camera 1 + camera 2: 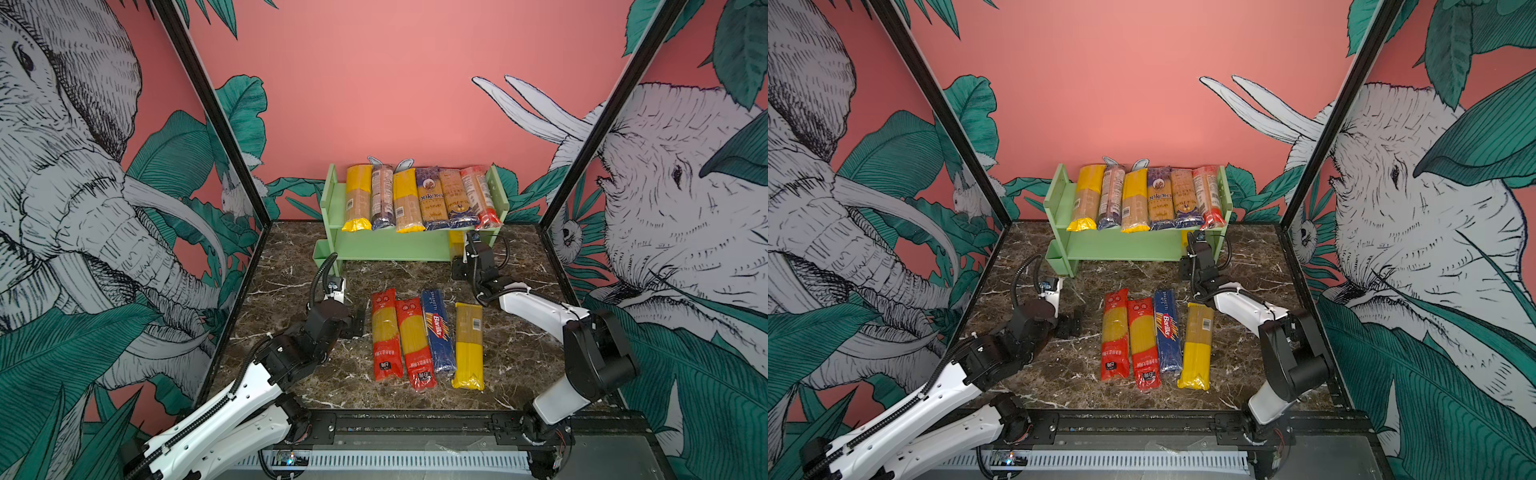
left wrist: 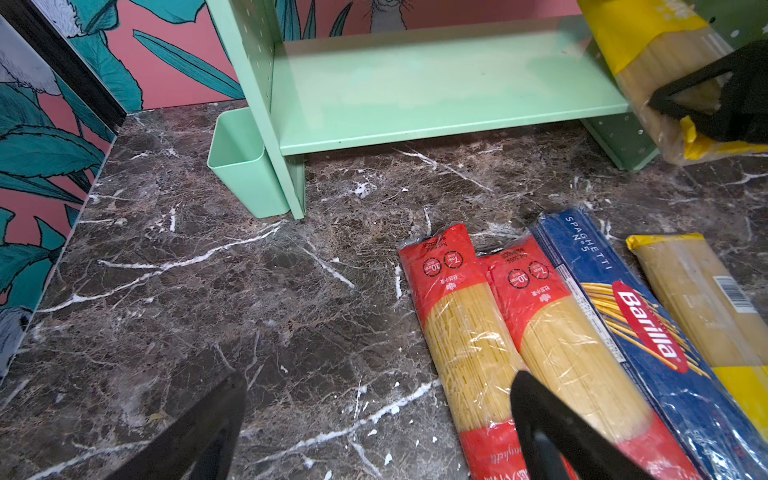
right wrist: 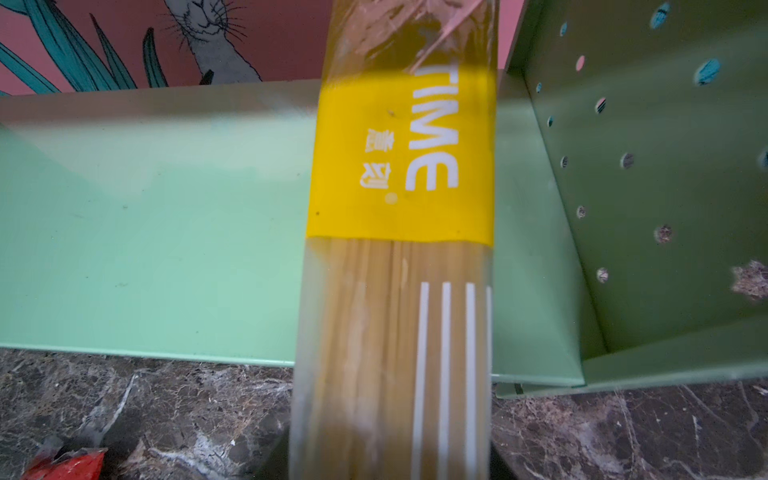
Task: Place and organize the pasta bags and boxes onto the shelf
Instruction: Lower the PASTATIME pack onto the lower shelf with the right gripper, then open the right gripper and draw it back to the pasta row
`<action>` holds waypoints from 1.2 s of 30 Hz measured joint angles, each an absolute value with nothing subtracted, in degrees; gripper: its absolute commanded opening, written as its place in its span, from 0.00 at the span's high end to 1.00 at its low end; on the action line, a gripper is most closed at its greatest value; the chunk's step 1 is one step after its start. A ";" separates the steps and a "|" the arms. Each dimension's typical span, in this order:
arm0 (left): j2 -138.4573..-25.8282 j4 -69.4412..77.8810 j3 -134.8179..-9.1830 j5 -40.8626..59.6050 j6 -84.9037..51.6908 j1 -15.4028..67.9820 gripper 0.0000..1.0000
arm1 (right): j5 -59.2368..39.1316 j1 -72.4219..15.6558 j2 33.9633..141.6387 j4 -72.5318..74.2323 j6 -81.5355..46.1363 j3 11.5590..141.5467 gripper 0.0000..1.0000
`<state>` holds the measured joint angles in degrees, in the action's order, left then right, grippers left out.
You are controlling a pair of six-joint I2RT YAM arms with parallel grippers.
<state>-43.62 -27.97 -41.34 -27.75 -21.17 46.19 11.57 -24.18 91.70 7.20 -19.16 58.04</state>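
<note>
The pale green shelf (image 1: 332, 199) stands at the back, and several pasta bags (image 1: 419, 199) lie side by side on its top tier. My right gripper (image 3: 390, 457) is at the right end of the lower tier (image 3: 166, 232). Its jaws press both sides of a yellow-ended pasta bag (image 3: 399, 166), whose far end lies over that tier. On the marble in front lie two red-ended bags (image 1: 386, 336), a blue Barilla pack (image 1: 439, 330) and a yellow-ended bag (image 1: 468, 345). My left gripper (image 2: 378, 382) is open and empty, just left of the red bags.
A little green cup (image 2: 245, 166) hangs on the shelf's left side panel. The perforated right panel (image 3: 648, 187) stands close beside the held bag. Black frame posts (image 1: 216, 124) and printed walls close in the marble table (image 1: 291, 374) on three sides.
</note>
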 measured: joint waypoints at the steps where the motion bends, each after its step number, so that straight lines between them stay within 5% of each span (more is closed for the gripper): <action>1: -43.42 -27.99 -41.34 -27.86 -21.17 46.19 0.00 | 11.68 -24.08 91.70 7.49 -19.16 58.06 0.47; 14: -41.80 -29.23 -41.34 -28.69 -21.10 46.19 0.01 | 11.81 -23.73 91.68 8.32 -19.53 58.39 0.31; 21: -40.64 -29.82 -41.34 -28.80 -21.12 46.19 0.01 | 10.87 -23.73 91.48 8.25 -20.43 58.37 0.08; 36: -39.16 -30.11 -41.34 -28.56 -21.17 46.19 0.01 | 9.06 -23.51 85.82 7.94 -22.48 57.71 0.01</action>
